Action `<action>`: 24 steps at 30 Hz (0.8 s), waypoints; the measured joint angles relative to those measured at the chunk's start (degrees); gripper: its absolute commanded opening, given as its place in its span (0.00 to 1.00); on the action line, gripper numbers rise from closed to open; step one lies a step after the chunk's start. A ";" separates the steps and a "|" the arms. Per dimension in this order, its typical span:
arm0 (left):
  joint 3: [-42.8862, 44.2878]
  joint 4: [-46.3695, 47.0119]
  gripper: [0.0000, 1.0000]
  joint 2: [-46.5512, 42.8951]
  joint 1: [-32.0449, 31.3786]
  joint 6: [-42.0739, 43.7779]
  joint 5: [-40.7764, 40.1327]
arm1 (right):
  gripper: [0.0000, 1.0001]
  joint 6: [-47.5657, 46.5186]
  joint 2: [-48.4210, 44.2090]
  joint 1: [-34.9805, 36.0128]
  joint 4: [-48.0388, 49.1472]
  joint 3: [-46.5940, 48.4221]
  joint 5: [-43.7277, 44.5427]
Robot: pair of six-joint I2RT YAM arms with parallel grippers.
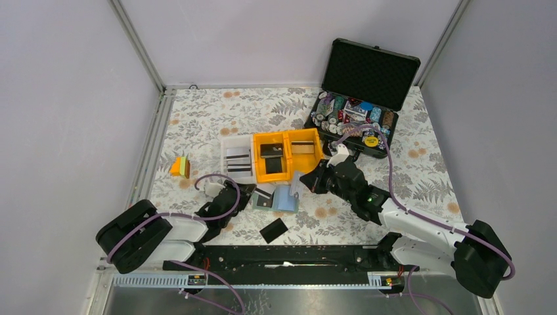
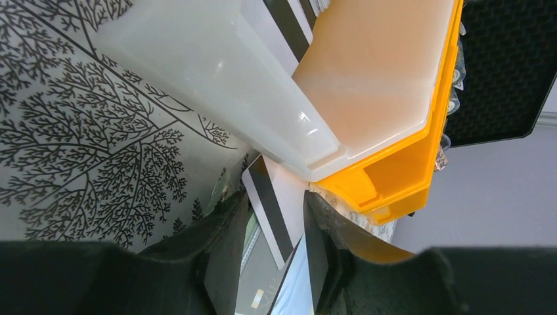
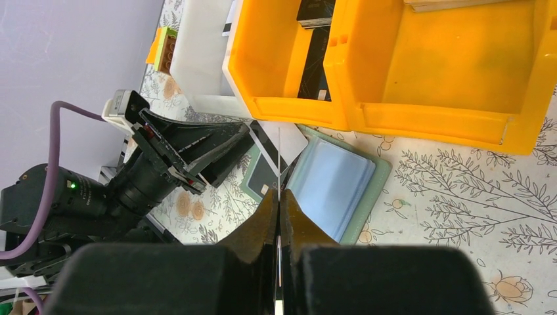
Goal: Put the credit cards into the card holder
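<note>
Grey walls all round, flowery cloth on the desk [image 1: 420,170]. Nearest the arm bases a black card [image 1: 273,230] lies flat on its own.

Just past it the holder [image 3: 332,184] lies open, pale blue pockets up. It sits between the two arms and right in front of the bins.

The left fingers [image 2: 220,262] come in low from the left and sit partway open either side of a striped card [image 2: 272,210], white with a black band, at the holder's left edge. The card's edges look right up against both fingers, but honestly I can't tell if they're actually gripping it.

The right fingers [image 3: 263,226] are pinched fully together on a thin sheet [image 3: 279,157], seen edge-on and standing up over the holder's right edge. Could be a card or a clear pocket leaf, can't tell which.

Behind that, three bins stand side by side and touching:
- a white bin [image 1: 223,157] with more striped cards [image 1: 238,159]
- a yellow bin [image 1: 261,172] with black cards [image 1: 270,149]
- a second yellow bin [image 1: 314,161] with a tan card [image 1: 303,147]

Off to the left, well apart, sits an orange-and-green block [image 1: 180,167]. Far right at the back is a black case [image 1: 371,72], lid up, with chips [image 1: 348,115] in it.
</note>
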 measured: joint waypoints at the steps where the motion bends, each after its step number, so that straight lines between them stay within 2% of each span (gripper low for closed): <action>1: -0.02 0.24 0.39 0.17 0.00 -0.17 -0.07 | 0.00 -0.02 -0.15 0.00 -0.09 0.00 0.02; 24: -2.23 13.53 0.36 4.04 -0.04 0.22 -2.89 | 0.00 -0.59 0.15 0.00 -1.31 0.00 0.04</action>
